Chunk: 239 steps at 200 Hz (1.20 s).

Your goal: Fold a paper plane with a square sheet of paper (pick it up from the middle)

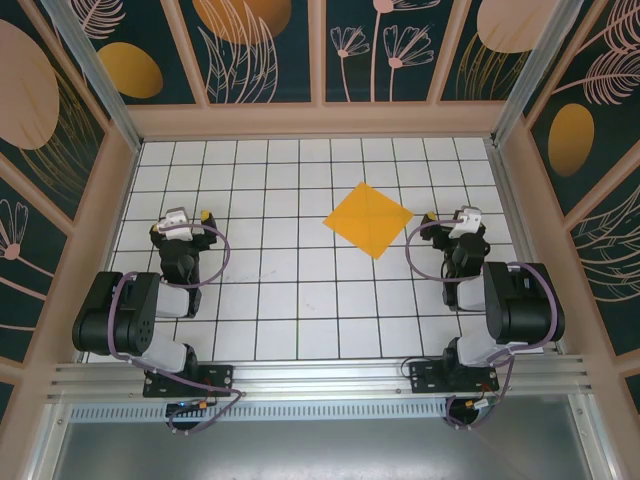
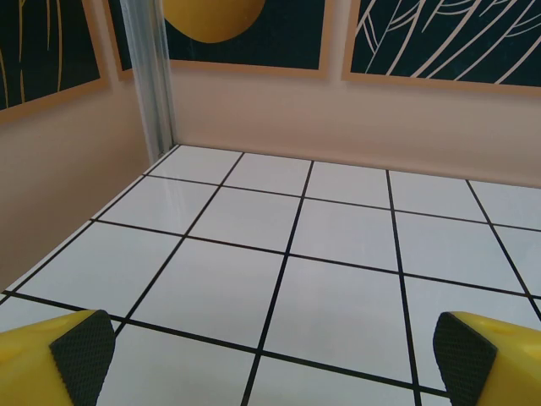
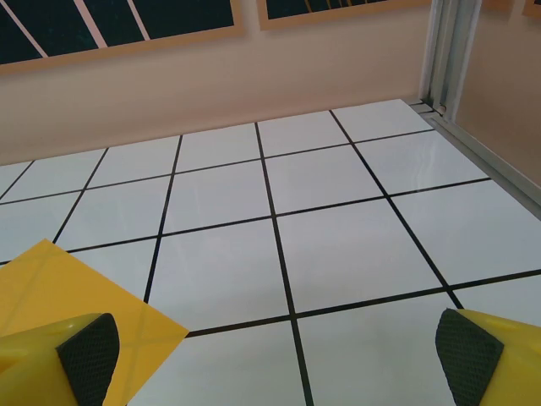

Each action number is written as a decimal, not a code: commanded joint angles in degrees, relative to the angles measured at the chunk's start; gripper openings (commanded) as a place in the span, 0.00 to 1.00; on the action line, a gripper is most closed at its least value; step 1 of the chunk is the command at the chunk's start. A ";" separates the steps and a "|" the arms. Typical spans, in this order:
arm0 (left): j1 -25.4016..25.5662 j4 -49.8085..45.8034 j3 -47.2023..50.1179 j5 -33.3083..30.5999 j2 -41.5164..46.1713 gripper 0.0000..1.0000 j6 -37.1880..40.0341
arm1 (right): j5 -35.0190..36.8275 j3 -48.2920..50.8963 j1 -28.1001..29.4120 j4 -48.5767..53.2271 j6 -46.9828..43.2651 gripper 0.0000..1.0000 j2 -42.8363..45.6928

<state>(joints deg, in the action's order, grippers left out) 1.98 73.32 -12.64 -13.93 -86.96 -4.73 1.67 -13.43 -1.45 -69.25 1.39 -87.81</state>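
The square sheet of paper [image 1: 368, 219] lies flat, turned like a diamond, right of centre on the tiled table [image 1: 300, 290]. The left gripper [image 1: 190, 216] at mid-left and the right gripper [image 1: 462, 216], near the sheet's right corner, both have jaws spread wide, holding nothing.

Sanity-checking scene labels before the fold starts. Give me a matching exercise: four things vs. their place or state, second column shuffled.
Things:
1. square sheet of paper
2. left gripper
3. right gripper
4. table

Place or state:
A. open, over bare tiles on the left side
B. white tiles with black grid lines
C. lying flat, turned like a diamond, right of centre
D. open, a corner of the sheet close beside it

Pairs: 1-C; 2-A; 3-D; 4-B
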 commanded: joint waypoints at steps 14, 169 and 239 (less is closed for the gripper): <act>-0.30 2.09 0.16 0.34 -0.39 0.99 -0.37 | 0.65 0.51 0.14 -2.90 -0.16 0.99 -0.46; -0.29 2.54 0.82 -2.21 0.76 0.98 -1.35 | 1.41 0.36 0.29 -2.27 0.01 0.99 0.35; -0.29 -33.32 -9.21 -5.77 19.28 0.99 -12.52 | 10.01 -16.66 4.07 37.50 10.33 0.99 12.48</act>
<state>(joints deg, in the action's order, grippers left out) 1.98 56.64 -16.53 -18.59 -72.55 -9.74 8.62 -23.35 1.04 -48.03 4.43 -77.82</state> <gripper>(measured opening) 0.985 0.990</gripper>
